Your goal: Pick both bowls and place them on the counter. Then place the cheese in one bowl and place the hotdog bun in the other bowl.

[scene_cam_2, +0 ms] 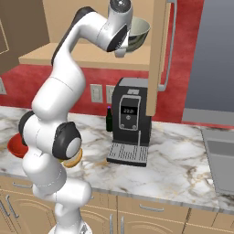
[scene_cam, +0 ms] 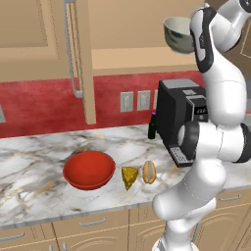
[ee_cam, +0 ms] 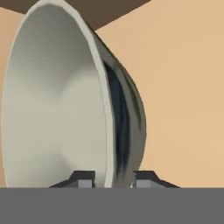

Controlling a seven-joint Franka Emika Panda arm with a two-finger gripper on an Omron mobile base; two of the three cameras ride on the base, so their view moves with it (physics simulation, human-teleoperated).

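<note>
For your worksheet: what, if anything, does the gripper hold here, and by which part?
The gripper holds the grey-green bowl by its rim: one finger sits inside the pale wall, the other outside, up at the shelf.

coffee machine (scene_cam_2: 130, 123) | dark bottle (scene_cam_2: 109, 119) beside | wall outlets (scene_cam: 135, 101)

We see a grey-green bowl (ee_cam: 65, 100) with a pale cream inside and a dark streak down its outer wall, straddled at the rim by the claw's (ee_cam: 113, 178) dark tips. Far below the claw, the counter (scene_cam: 29, 166) is white marble veined in grey, black and gold. On it sit a glossy red bowl (scene_cam: 89, 169), a yellow-orange cheese wedge (scene_cam: 129, 177), a tan-brown hotdog bun (scene_cam: 149, 172) and a black coffee machine (scene_cam_2: 130, 121), backed by a red wall (scene_cam: 44, 105).
</note>
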